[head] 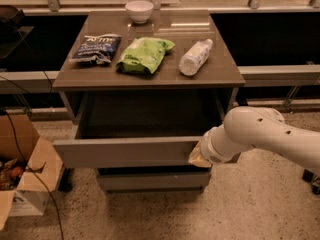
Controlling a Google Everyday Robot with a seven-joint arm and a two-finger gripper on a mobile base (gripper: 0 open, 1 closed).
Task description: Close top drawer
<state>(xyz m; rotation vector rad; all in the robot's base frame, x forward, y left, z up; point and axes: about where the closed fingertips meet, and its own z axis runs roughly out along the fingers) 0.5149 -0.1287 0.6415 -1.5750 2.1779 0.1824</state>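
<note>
The wide, shallow grey top drawer point(125, 152) stands open; the gripper point(198, 157) sits against its front's right end, whether open or closed I cannot tell

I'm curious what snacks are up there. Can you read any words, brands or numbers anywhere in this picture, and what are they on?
Nothing can be quoted with confidence.
Blue snack bag: white lettering, too blurred to read.
Green snack bag: no legible text.
Plastic bottle: label unreadable.
Cardboard box: dark print, too small to read.
Gripper, at the right end of the top drawer front: no markings visible.
</note>
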